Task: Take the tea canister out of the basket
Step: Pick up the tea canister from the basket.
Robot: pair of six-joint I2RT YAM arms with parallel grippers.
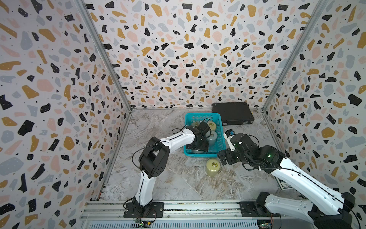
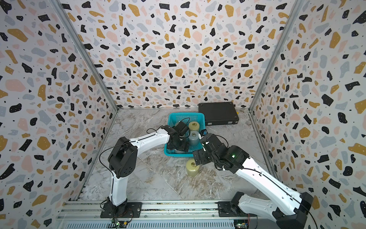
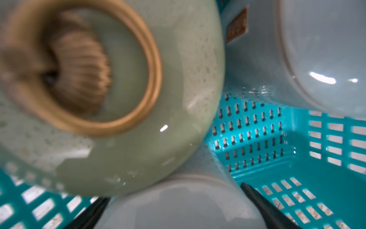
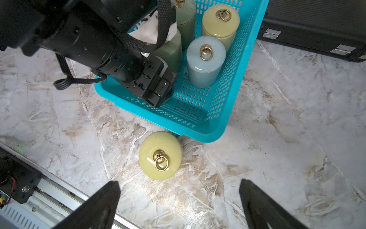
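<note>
The pale canister stands in the basket, between the fingers of the left gripper, which are wide open, close at both its sides. The right gripper is wide open and empty, just before a yellow canister.

Both top views look steeply down on the whole table. My left wrist camera peers close inside the basket; my right overlooks it from outside.
</note>
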